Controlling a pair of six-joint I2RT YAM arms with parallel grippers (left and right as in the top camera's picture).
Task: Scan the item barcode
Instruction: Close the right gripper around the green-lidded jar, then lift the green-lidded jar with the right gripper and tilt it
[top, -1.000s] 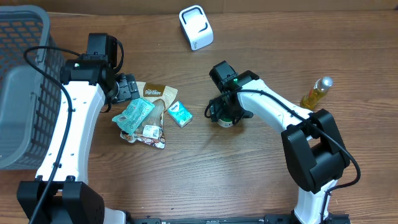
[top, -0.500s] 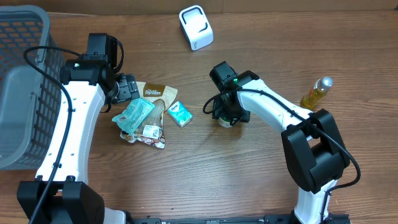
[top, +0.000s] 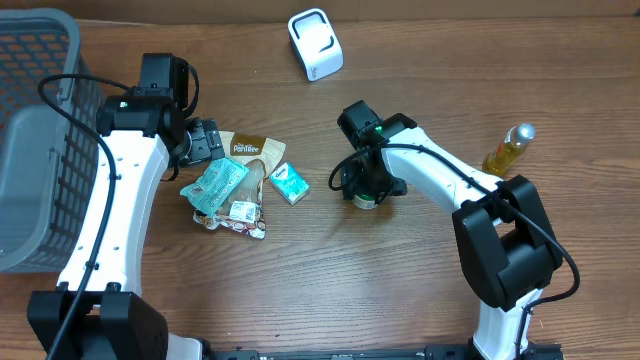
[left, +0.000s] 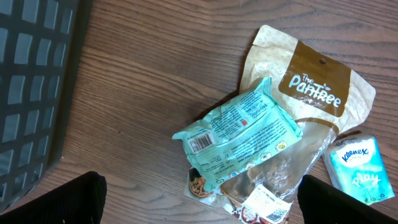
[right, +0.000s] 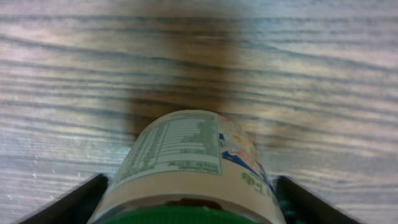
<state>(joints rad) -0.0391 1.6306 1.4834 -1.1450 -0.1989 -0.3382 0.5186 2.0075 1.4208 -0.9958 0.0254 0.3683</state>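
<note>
1. I am straddling the green-capped jar (right: 186, 162) with my right gripper (right: 189, 205); I cannot tell whether the fingers (right: 87, 194) are pressing it.
2. The jar is standing mid-table, right of the snack packets (top: 232, 188).
3. I am aiming to clamp squarely, leaving the label facing the far white scanner (top: 315, 43).
4. My left gripper (left: 199, 199) is hanging spread wide.
</note>
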